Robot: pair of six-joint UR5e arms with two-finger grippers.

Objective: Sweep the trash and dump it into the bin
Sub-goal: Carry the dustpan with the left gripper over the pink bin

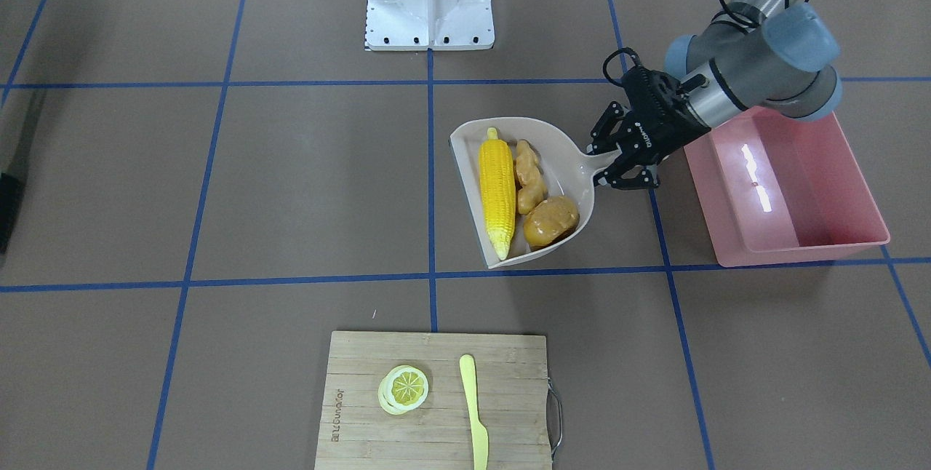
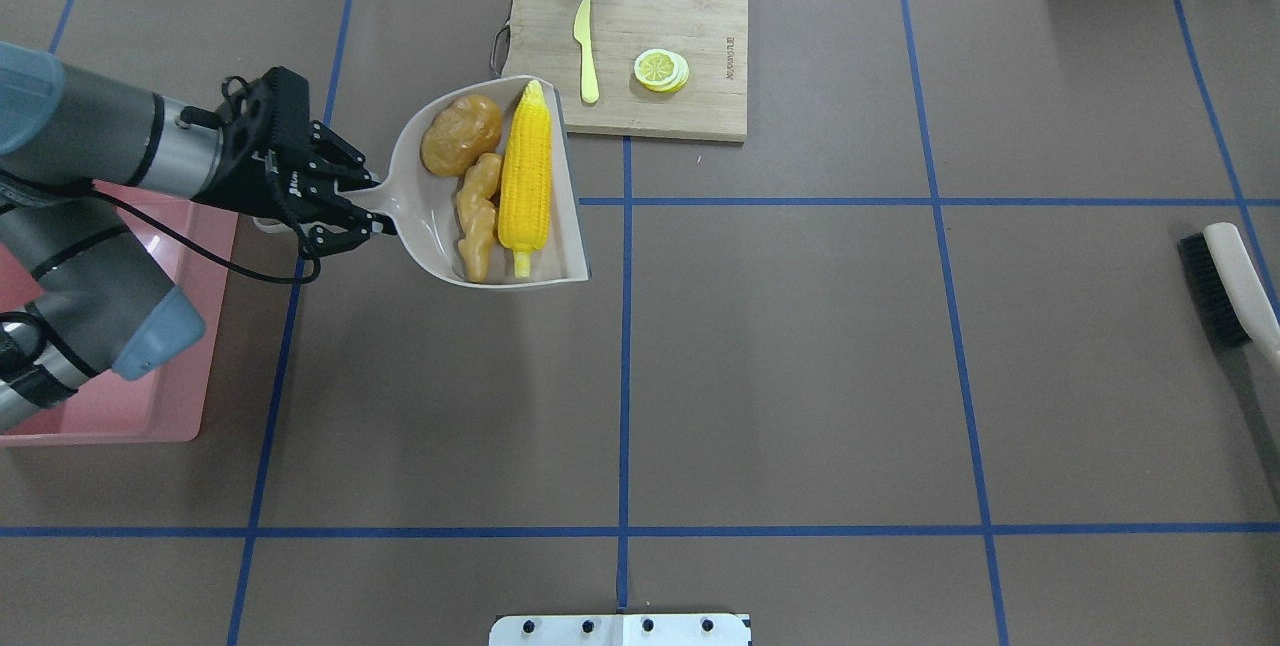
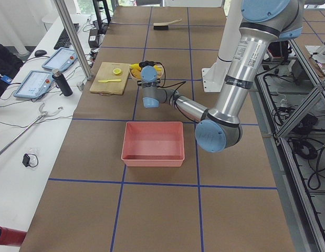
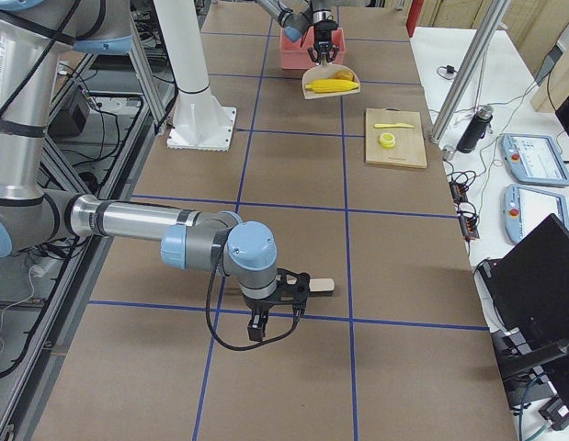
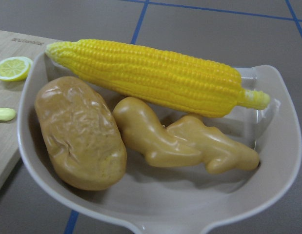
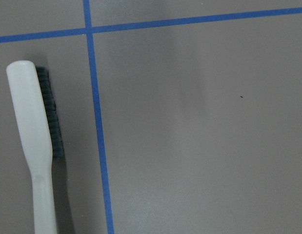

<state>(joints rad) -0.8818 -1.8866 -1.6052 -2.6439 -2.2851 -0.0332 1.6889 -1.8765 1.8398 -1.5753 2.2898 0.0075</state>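
left arm (image 1: 756,70): silver tubes, blue-grey joint caps | left hand (image 1: 609,162): black | cable (image 2: 245,278): black, looped | base (image 1: 429,1): white

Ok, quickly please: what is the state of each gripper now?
Left gripper: closed on the handle of the beige dustpan.
Right gripper: wide open and empty, above the brush.
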